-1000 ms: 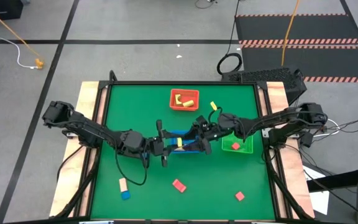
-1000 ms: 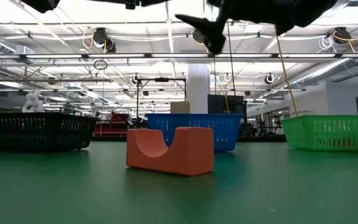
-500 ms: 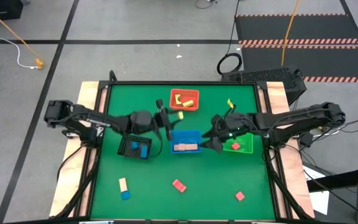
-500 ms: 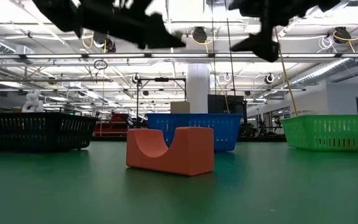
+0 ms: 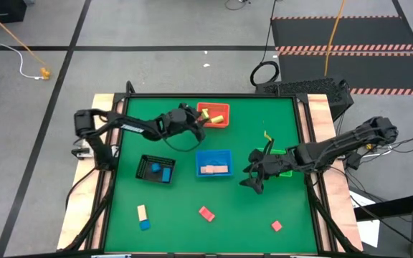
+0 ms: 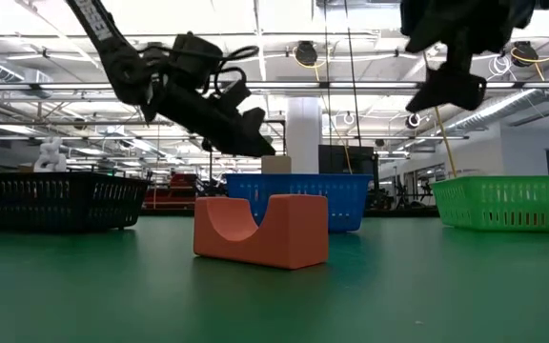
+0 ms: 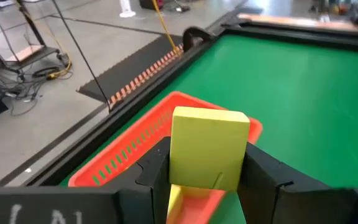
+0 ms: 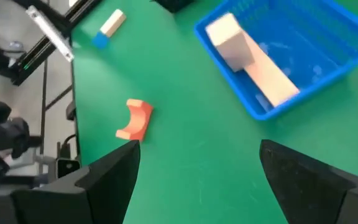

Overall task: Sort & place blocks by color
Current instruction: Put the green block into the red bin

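My left gripper [image 5: 200, 127] is shut on a yellow block [image 7: 209, 146] just above the near edge of the red tray [image 5: 212, 115], which holds other yellow blocks; the tray also shows in the left wrist view [image 7: 135, 146]. My right gripper [image 5: 252, 180] is open and empty, above the mat between the blue tray [image 5: 213, 163] and the green tray [image 5: 281, 166]. In its wrist view [image 8: 197, 171] the blue tray [image 8: 328, 46] holds tan blocks, and a red arch block [image 8: 134, 119] stands upright on the mat. My left gripper pinches the yellow block's two opposite side faces [image 7: 176, 165] between its two fingers [image 7: 155, 177], on the block's lower half. The block stands up past the fingertips, lifted clear, over the red tray's rim.
A black tray [image 5: 156, 170] with blue blocks sits left of the blue tray. A tan block [image 5: 142, 212] and a blue block [image 5: 145, 225] lie near left, the red arch block [image 5: 206, 213] near centre, and a red block [image 5: 276, 226] near right. The right arm partly covers the green tray.
My left gripper has carried the yellow block from over the blue tray toward the table's far edge, up to the red tray. My right gripper has drawn back from the blue tray toward the table's right and near edges.
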Controlling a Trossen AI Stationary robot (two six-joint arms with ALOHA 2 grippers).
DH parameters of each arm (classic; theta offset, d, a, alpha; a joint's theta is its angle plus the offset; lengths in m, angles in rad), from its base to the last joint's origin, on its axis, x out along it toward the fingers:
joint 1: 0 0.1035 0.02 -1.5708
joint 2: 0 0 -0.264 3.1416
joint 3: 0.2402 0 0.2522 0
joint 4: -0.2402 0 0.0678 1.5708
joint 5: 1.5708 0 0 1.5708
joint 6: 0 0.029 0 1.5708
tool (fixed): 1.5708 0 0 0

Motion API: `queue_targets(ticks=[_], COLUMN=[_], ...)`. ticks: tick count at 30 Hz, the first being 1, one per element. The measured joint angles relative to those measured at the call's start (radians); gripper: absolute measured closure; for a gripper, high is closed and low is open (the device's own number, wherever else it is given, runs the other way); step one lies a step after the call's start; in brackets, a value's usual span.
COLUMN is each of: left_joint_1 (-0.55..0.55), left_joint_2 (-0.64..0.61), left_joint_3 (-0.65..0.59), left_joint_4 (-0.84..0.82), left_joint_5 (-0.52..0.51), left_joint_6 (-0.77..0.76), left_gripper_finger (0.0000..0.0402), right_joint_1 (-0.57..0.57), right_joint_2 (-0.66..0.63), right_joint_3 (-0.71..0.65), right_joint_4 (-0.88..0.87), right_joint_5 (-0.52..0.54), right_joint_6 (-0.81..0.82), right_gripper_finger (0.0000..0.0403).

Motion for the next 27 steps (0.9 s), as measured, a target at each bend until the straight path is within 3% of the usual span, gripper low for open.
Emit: queue_targets(ticks=[4, 13, 27], left_joint_1=[0.020, 0.036, 0.045], left_joint_2=[0.033, 0.034, 0.035], left_joint_3=[0.000, 0.000, 0.050], left_joint_4=[0.060, 0.065, 0.056], left_joint_5=[0.004, 0.003, 0.006], left_joint_6=[-0.026, -0.045, -0.122], left_gripper_finger=[0.0264, 0.0240, 0.0238], right_joint_1=[0.002, 0.002, 0.002], right_joint_2=[0.001, 0.000, 0.000], right_joint_3=[-0.058, -0.214, -0.219], right_joint_4=[0.060, 0.422, 0.467], right_joint_5=[0.000, -0.007, -0.005], right_joint_6=[0.085, 0.163, -0.043], right_gripper_finger=[0.0084, 0.0083, 0.0083])
